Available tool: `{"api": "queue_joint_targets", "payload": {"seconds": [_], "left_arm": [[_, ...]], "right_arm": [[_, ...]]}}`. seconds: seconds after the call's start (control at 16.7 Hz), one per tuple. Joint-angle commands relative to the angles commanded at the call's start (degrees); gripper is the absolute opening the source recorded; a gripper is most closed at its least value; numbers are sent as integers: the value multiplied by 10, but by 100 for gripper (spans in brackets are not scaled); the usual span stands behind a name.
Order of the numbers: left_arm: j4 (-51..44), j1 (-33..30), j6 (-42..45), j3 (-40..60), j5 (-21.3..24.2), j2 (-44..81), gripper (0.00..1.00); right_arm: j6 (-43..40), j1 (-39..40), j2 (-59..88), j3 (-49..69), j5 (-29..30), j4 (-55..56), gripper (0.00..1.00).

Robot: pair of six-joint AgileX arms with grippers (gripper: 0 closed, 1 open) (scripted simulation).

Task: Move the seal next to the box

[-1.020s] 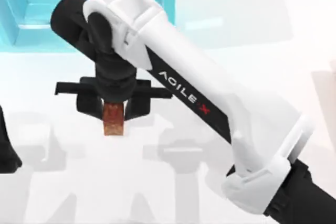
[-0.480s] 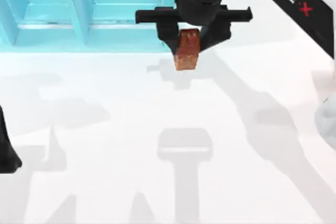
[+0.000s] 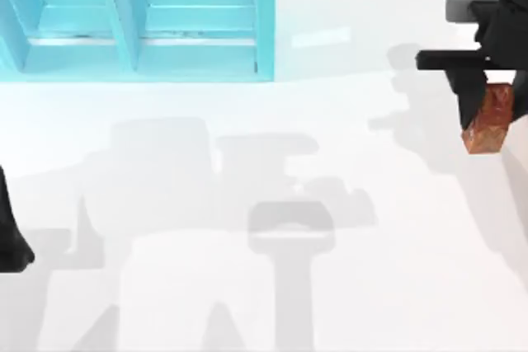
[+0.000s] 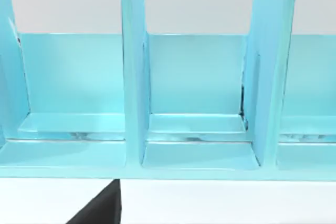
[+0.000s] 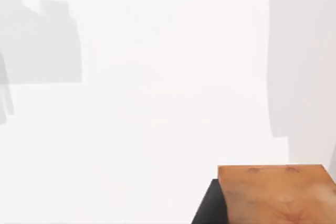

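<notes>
The seal (image 3: 487,125) is a small reddish-brown block with orange speckles, held above the white table at the top view's far right edge. My right gripper (image 3: 492,109) is shut on it, with one black finger (image 3: 469,96) on its left face and the far side cut off by the frame edge. The right wrist view has the seal (image 5: 278,195) close up beside a dark finger (image 5: 210,211). The box is out of view. My left arm (image 3: 11,237) is parked at the left edge.
A large cyan shelf (image 3: 132,30) with upright dividers stands at the back left, and its open compartments (image 4: 194,93) face the left wrist camera. The white tabletop (image 3: 264,204) carries only shadows. A pale grey patch (image 5: 302,51) borders the table in the right wrist view.
My right gripper has carried the seal from the left-centre, past the front of the cyan shelf, to the far right edge. The left arm has not moved.
</notes>
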Motion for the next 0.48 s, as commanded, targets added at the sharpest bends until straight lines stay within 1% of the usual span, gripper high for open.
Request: {"api": "queue_joint_targets", "payload": {"seconds": [0.12,0.24,0.48], "left_arm": [[0,0,0,0,0,0,100],[0,0,0,0,0,0,100],[0,0,0,0,0,0,100]], "right_arm": [[-39,-53,-56,-61,7,24,0],[-69,-88,-93,-97,17,56,0],[-85,-104,-109,-111,23,75,0]]}}
